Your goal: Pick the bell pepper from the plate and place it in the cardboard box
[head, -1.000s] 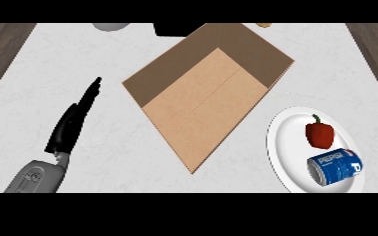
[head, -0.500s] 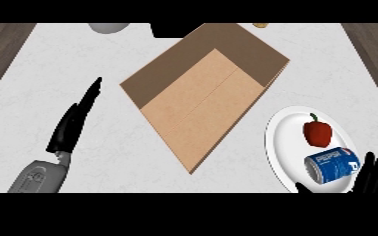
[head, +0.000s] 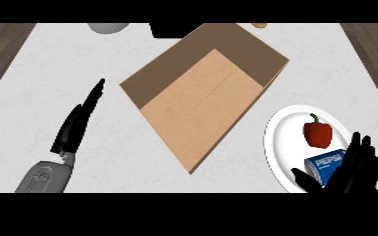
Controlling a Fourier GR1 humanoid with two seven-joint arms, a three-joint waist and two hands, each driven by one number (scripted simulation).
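Observation:
A red bell pepper (head: 318, 134) with a green stem lies on the white plate (head: 284, 145) at the right, beside a blue Pepsi can (head: 328, 163). My right hand (head: 354, 167) comes in at the lower right corner, fingers straight and open, over the plate's right part just below the pepper and partly covering the can. The open cardboard box (head: 203, 87) lies tilted in the middle of the counter, nothing inside it. My left hand (head: 76, 125) rests open at the left, fingers pointing up, left of the box.
A grey bowl (head: 108, 27) and a dark object (head: 173, 29) sit at the counter's far edge, with a small orange thing (head: 259, 25) behind the box. Wooden edges show at both far corners.
My right hand has come into view from the lower right and moved up over the plate toward the pepper. The left hand has stayed still.

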